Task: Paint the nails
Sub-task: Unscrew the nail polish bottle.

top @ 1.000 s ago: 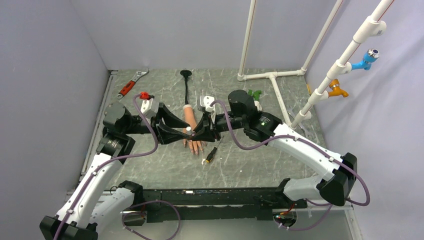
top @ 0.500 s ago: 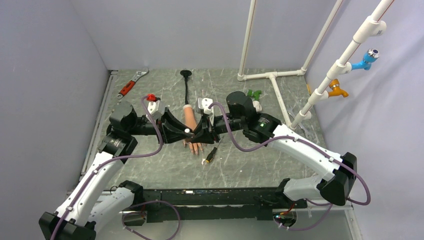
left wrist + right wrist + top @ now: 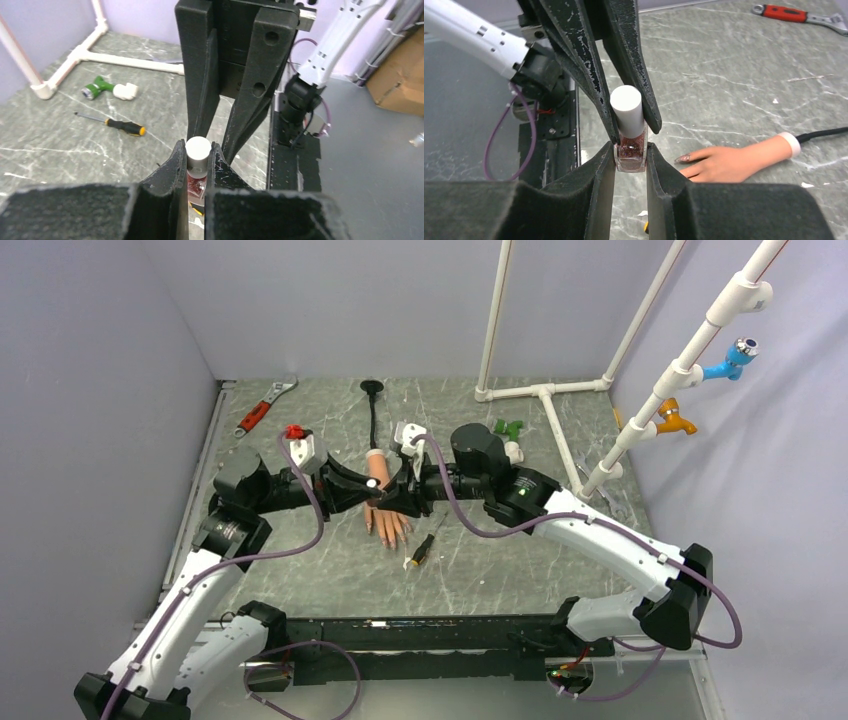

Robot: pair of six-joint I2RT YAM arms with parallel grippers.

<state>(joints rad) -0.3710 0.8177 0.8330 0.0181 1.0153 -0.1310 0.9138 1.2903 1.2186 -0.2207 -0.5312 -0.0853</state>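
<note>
A small polish bottle (image 3: pixel 631 147) of dark red polish with a white cap (image 3: pixel 626 107) hangs above the table between both arms. My right gripper (image 3: pixel 631 156) is shut on its glass body. My left gripper (image 3: pixel 198 159) is shut on the white cap (image 3: pixel 198 149). The peach mannequin hand (image 3: pixel 385 521) lies flat just under the two grippers (image 3: pixel 375 490), fingers toward the near edge. In the right wrist view the hand (image 3: pixel 736 161) lies right of the bottle, with one nail (image 3: pixel 682 158) showing; the other nails are hidden or too small to tell.
A black-and-yellow screwdriver (image 3: pixel 422 550) lies just right of the fingers. A red-handled wrench (image 3: pixel 262 410) is at the back left. The hand's black stalk (image 3: pixel 374 418) runs to the back. A green-and-white tool (image 3: pixel 508 428) and a white pipe frame (image 3: pixel 545 392) stand at the back right.
My left gripper has slid right toward the right gripper and closed on the bottle's cap. The right gripper has kept its hold on the bottle, shifting slightly left and back.
</note>
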